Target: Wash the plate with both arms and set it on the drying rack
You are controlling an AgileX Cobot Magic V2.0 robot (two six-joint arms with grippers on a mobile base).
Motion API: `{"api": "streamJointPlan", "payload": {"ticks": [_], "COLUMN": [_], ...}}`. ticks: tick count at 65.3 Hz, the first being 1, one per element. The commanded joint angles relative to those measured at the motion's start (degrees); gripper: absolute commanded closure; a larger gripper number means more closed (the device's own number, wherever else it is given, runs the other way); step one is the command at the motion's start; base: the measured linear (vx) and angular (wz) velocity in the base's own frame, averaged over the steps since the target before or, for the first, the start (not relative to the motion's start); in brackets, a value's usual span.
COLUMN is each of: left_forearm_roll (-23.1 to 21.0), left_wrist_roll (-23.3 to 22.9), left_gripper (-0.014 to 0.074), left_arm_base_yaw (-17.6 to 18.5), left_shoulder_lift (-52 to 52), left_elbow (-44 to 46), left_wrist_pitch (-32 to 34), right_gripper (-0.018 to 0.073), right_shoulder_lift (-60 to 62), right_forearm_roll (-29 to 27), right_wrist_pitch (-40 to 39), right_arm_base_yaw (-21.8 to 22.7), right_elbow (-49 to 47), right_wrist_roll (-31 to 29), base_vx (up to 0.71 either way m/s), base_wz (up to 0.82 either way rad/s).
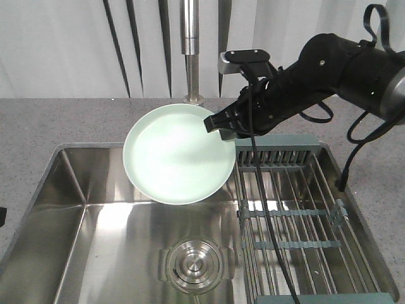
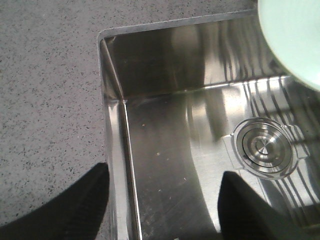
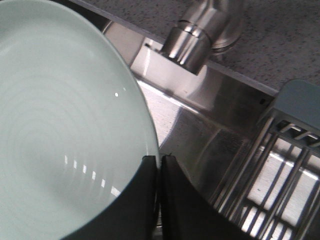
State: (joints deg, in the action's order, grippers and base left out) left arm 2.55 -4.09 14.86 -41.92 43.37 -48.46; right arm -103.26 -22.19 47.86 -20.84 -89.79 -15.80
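Plate (image 1: 177, 155): round, pale mint-green, low rim. It is held tilted in the air over the far half of the sink, just near of the faucet (image 1: 190, 50) base.
Right gripper (image 1: 218, 124): black, fingers (image 3: 135, 200) clamped together on the plate's right rim.
Drying rack (image 1: 297, 209): thin metal rods with grey-green end bars, set in the right part of the basin. Its far bar is just beside the plate's right edge.
Sink (image 1: 82, 190): steel, with a round drain (image 1: 195, 263) near centre.
Left gripper (image 2: 162, 205): dark fingers spread apart with nothing between them, over the sink's left wall.
Countertop (image 1: 50, 120): speckled grey, surrounding the sink.
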Motion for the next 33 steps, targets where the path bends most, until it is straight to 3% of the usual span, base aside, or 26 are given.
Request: {"api": "streamJointPlan", "payload": {"ticks": [1, 16, 33], "left_forearm_roll": [-0.02, -0.02, -0.02], "left_wrist_roll": [-0.52, -0.52, -0.52], "left_gripper": [0.0157, 0.0157, 0.0157], "left_arm_base_yaw": [0.33, 0.33, 0.33], "left_shoulder_lift": [0.06, 0.06, 0.06], "left_elbow": [1.47, 1.47, 1.47], "left_wrist_pitch": [3.60, 3.60, 3.60], "right_gripper": [0.0561, 0.0561, 0.0561], "right_shoulder_lift": [2.73, 5.69, 15.93], "right_forearm_roll": [-0.92, 0.55, 1.40], "right_wrist_pitch": [-0.46, 2.49, 0.17], "right_arm_base_yaw": [2.39, 5.89, 10.77], "right_elbow": [-2.55, -1.00, 10.42], "right_wrist_roll": [-0.93, -1.32, -1.86], "base_vx": [0.00, 0.00, 0.00], "base_wz": [0.00, 0.00, 0.00]}}
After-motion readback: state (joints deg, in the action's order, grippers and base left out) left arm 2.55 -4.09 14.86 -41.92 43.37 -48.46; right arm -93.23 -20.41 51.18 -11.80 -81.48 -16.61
